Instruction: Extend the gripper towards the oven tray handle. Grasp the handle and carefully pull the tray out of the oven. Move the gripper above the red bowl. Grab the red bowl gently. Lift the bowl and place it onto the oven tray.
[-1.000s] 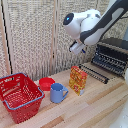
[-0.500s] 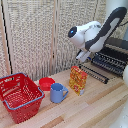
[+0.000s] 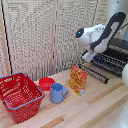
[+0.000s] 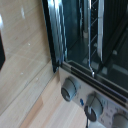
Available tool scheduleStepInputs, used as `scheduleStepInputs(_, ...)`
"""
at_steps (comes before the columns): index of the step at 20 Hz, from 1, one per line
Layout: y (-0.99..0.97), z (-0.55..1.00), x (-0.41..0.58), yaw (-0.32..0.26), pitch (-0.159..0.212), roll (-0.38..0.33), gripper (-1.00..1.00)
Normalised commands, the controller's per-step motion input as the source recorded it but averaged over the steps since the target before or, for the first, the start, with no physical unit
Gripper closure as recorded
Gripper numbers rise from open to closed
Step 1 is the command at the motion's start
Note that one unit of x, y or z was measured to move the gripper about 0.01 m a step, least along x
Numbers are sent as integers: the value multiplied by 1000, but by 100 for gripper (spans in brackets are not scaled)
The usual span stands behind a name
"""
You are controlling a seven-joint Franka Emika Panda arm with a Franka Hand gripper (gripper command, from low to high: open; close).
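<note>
A: What do we see, biggest first?

B: We see the wooden tabletop carrying everything. At the exterior view's right stands the oven, dark, with wire bars showing in its open front. The white-and-black arm reaches in front of it.

A: And the end effector?

B: We can pick it out in the exterior view, at the arm's end, and its fingers are spread. The wrist view shows the oven's interior close up, with a wire tray inside and round knobs on the front panel.

A: The containers?

B: At the exterior view's left sits a red plastic basket; we see nothing in it. Near the basket on its right lies the red bowl, low and apparently empty. Just in front of the bowl stands a blue mug; we see nothing inside it. Beside the mug stands an orange-yellow packet, upright.
</note>
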Motion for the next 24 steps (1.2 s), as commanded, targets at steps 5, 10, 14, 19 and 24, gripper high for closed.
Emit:
scheduleStepInputs(5, -542, -221, -2, 65, 3, -87, -100)
scheduleStepInputs(10, -494, -45, -17, 10, 0, -125, -100)
scheduleStepInputs(14, -497, 0, -21, 0, 0, -108, -100)
scheduleStepInputs(19, -384, -86, 0, 0, 2, -91, -100)
scheduleStepInputs(24, -162, -168, 1, 0, 20, -97, -100)
